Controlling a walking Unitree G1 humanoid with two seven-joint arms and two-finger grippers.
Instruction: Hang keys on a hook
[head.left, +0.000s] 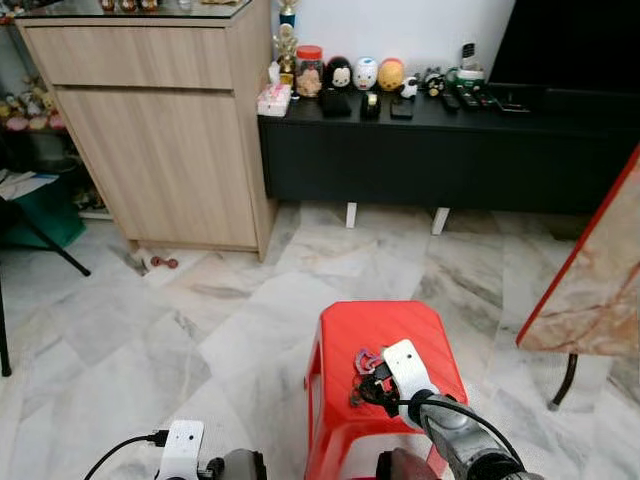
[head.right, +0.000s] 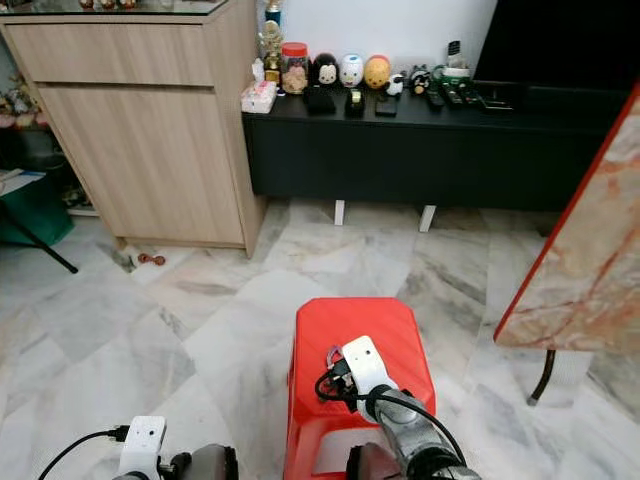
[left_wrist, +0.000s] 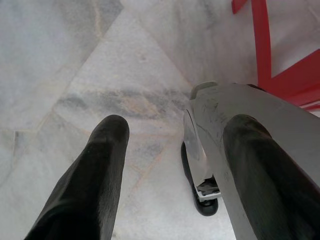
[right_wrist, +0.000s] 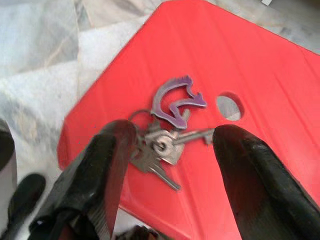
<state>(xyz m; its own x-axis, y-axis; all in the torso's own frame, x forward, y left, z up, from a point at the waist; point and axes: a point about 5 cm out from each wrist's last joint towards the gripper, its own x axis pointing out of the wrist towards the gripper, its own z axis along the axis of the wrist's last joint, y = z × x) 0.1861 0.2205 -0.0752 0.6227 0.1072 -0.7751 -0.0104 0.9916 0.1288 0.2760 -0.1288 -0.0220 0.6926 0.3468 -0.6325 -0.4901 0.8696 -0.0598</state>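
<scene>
A wooden cabinet is being shown at the far left, beside a black console along the far wall. A red stool is standing near, on the marble floor. The keys, with a purple tag, are lying on its seat. The right gripper is being held open over them, a finger at each side. The left gripper is being held open above the floor at the near left.
</scene>
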